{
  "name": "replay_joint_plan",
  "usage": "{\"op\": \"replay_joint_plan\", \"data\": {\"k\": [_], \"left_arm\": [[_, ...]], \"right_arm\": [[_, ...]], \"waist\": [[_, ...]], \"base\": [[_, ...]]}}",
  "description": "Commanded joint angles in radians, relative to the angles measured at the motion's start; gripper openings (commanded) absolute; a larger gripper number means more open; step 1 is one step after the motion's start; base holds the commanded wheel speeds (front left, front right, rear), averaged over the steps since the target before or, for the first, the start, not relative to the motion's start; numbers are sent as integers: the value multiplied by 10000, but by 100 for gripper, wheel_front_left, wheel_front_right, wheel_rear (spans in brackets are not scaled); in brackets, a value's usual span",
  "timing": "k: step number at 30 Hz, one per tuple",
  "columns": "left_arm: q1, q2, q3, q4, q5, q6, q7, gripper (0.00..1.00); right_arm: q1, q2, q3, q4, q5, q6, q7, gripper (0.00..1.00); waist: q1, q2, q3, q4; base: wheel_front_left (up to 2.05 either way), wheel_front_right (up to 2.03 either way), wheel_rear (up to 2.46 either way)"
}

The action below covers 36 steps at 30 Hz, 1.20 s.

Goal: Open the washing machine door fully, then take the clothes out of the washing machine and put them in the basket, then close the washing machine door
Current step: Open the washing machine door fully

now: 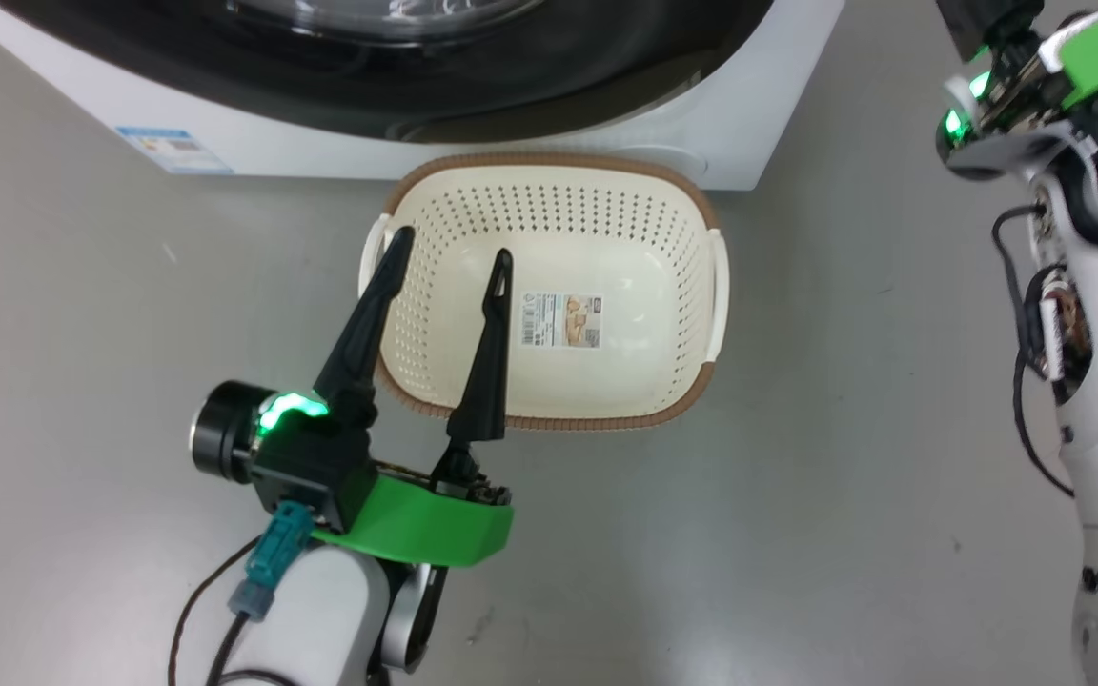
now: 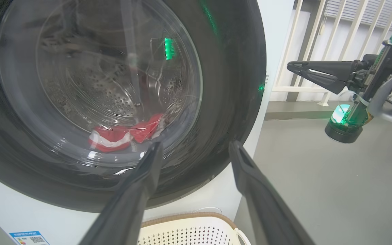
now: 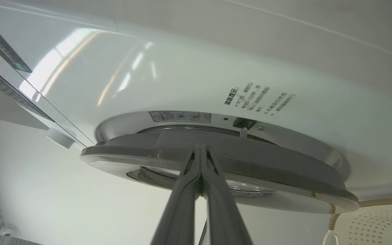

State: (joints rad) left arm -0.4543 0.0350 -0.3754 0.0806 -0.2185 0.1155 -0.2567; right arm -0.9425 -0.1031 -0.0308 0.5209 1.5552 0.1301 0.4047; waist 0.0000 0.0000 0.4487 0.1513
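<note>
1. A smooth grey floor [image 1: 797, 495] runs under everything; in the left wrist view a pale slatted railing [image 2: 305, 44] stands beyond the machine's side.
2. The washing machine [image 1: 339, 143] is a white box with a small blue label [image 1: 172, 150] low on its front.
3. The basket [image 1: 606, 219] sits on the floor just in front of the machine, open side up. Its long axis runs left to right in the head view, parallel to the machine's front. A label [image 1: 563, 319] lies on its bottom.
4. The washing machine door [image 2: 230, 85] faces out into the room. In the right wrist view its rim stands a little off the white front.
5. The clothes [image 2: 114, 137], red with white trim, lie low in the drum behind the glass.
6. The left gripper [image 1: 452, 246] hangs over the basket's left end, fingers spread apart with nothing between them, pointing at the door's lower part.
7. The right gripper [image 3: 200, 149] has its fingers pressed together, holding nothing, tips at the edge of the door's rim.
</note>
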Motion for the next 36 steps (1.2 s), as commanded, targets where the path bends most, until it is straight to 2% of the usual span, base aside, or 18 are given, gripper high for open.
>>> {"op": "replay_joint_plan", "data": {"k": [1, 25, 36], "left_arm": [[-233, 152, 157, -315, -58, 120, -51, 100], [-698, 152, -579, -310, -592, 469, -51, 100], [-711, 152, -581, -29, -688, 513, -51, 100]], "right_arm": [[-456, 27, 45, -111, 163, 6, 232, 0], [-2649, -287, 36, 1902, 1026, 6, 1997, 0], [-2371, -173, 323, 1807, 1247, 6, 3085, 0]], "waist": [[0, 0, 330, 255], [0, 0, 1051, 911], [0, 0, 679, 767]], "base": [[0, 0, 0], [0, 0, 0], [0, 0, 0]]}}
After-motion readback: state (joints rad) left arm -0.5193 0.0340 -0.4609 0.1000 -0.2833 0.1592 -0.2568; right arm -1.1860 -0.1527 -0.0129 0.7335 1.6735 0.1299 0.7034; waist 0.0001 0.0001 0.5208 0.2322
